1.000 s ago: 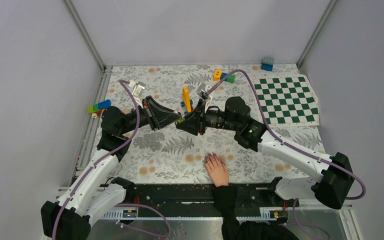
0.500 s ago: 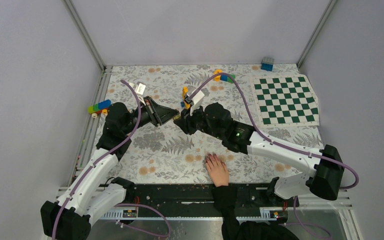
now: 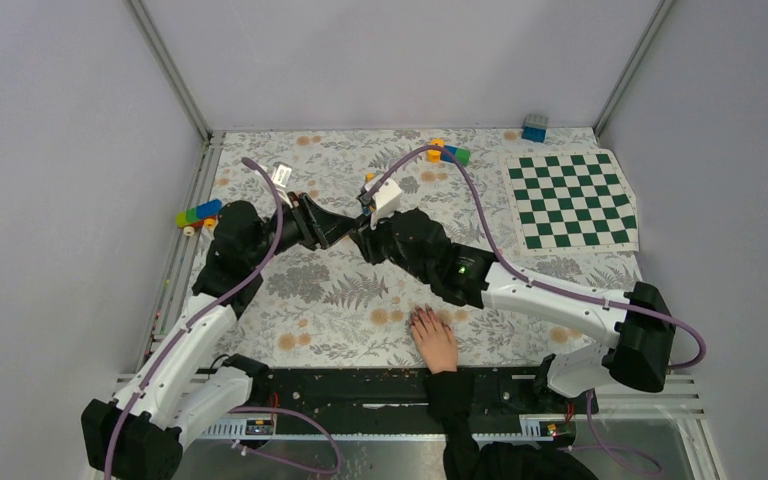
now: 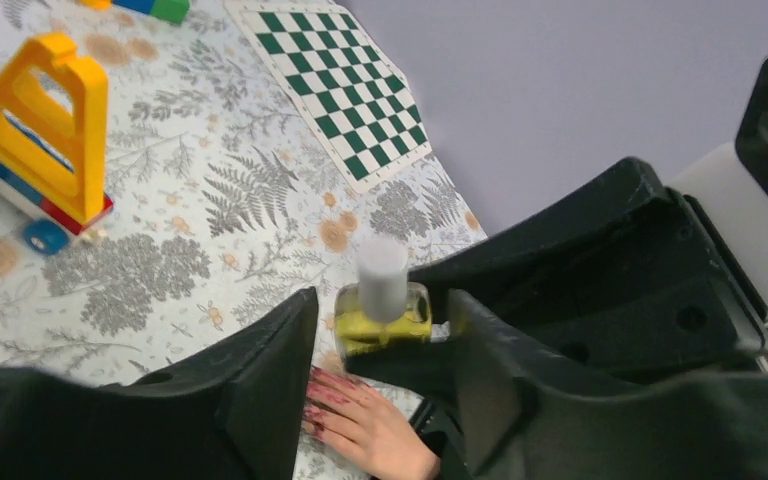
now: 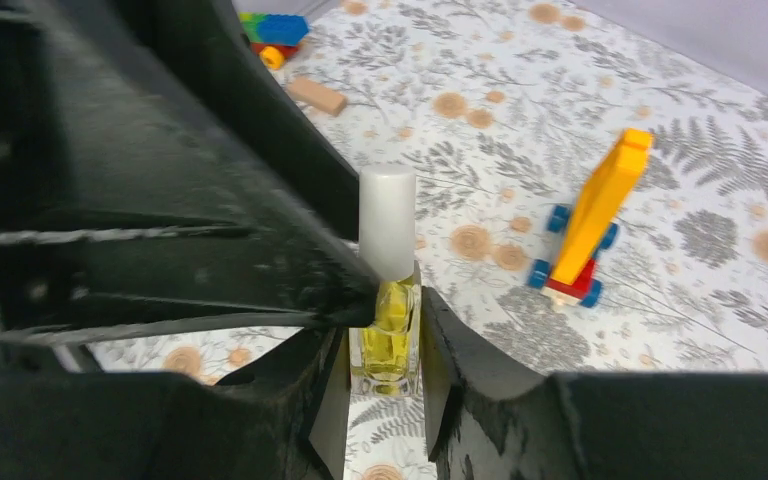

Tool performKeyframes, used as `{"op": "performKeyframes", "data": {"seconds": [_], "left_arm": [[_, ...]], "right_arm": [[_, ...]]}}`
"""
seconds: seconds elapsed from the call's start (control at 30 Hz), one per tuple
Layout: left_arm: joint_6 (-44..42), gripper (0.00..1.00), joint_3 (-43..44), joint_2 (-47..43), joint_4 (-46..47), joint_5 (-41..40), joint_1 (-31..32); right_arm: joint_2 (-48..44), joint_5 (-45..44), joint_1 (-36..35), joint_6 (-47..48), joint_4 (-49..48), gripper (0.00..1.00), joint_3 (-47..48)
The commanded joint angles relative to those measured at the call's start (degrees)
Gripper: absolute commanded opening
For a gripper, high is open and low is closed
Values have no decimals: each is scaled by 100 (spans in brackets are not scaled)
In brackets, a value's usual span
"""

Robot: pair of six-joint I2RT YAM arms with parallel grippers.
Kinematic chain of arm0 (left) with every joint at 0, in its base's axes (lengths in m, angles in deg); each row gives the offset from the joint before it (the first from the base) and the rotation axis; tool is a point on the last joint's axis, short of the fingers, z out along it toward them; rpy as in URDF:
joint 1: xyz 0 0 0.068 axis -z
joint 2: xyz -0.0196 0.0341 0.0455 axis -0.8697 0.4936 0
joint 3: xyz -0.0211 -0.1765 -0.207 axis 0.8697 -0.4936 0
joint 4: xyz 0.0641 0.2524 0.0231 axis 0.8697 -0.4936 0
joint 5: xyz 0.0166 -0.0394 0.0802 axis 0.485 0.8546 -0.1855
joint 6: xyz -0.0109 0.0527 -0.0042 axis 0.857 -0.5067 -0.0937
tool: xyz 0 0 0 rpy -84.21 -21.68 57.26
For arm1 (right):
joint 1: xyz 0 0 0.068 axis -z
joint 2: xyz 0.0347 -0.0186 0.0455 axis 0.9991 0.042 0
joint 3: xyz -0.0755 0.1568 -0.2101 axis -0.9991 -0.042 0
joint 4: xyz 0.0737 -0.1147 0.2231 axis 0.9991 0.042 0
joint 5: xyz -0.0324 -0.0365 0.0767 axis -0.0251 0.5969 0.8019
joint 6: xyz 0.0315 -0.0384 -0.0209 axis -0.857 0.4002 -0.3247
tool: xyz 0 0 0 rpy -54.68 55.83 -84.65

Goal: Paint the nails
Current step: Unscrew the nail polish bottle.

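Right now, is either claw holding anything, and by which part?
The right claw grips the small yellow bottle by its glass body, below the white cap. The left claw is open beside the cap, holding nothing.

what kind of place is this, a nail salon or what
Likely a robotics test cell, not a salon: grey panel walls, the right gripper clamping a small bottle, toy bricks and a chessboard mat on a floral cloth.
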Motion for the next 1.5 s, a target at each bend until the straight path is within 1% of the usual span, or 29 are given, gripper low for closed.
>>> {"op": "performKeyframes", "data": {"seconds": [0.0, 0.03, 0.1, 0.17, 0.27, 0.37, 0.4, 0.5, 0.6, 0.7, 0.8, 0.87, 0.9, 1.0, 1.23, 1.3, 1.4, 1.47], "left_arm": [[-206, 69, 247, -131, -226, 227, -21], [-251, 86, 254, -176, -247, 194, -28], [-352, 96, 282, -276, -300, 111, -71], [-442, 98, 295, -419, -333, 39, -140], [-517, 99, 268, -596, -234, 44, -217], [-652, 99, 261, -796, -154, 49, -266], [-708, 99, 259, -887, -124, 71, -275], [-903, 99, 240, -1140, 86, 281, -277], [-1053, 99, 270, -1305, 305, 759, -279], [-970, 99, 246, -1377, 732, 1403, -277], [-474, 99, 119, -1330, 1518, 1994, -286], [-19, 99, 26, -1199, 2105, 2326, -288], [204, 99, -28, -1119, 2487, 2442, -291], [691, 99, -128, -977, 3071, 2622, -293], [921, 99, -126, -791, 3208, 2735, -277], [1045, 94, -146, -777, 3437, 2816, -248], [1139, 80, -168, -732, 3550, 2850, -167], [1177, 77, -173, -679, 3602, 2891, -103]], "right_arm": [[-402, -787, 146, 105, -420, 0, 76], [-471, -825, 142, 180, -377, 0, 29], [-651, -1097, 144, 301, -345, 0, -87], [-857, -1290, 157, 538, -299, 0, -209], [-1073, -1294, 229, 768, -19, 0, -224], [-1303, -792, 426, 627, 196, 0, -292], [-1427, -405, 579, 393, 231, 0, -348], [-1642, 1343, 1208, -166, 212, 0, -497], [-1730, 3281, 1604, -285, 124, 0, -552], [-1732, 4482, 1685, -308, 80, 0, -489], [-1682, 5522, 1769, -617, -197, 0, -453], [-1623, 6026, 1789, -821, -338, 0, -396], [-1610, 6204, 1792, -960, -399, 0, -379], [-1534, 6590, 1804, -1242, -651, 0, -379], [-1281, 7127, 1802, -1788, -1115, 0, -373], [-1204, 7217, 1807, -1842, -1170, 0, -343], [-1109, 7281, 1800, -1911, -1253, 0, -289], [-1065, 7281, 1807, -1941, -1305, 0, -266]]}}
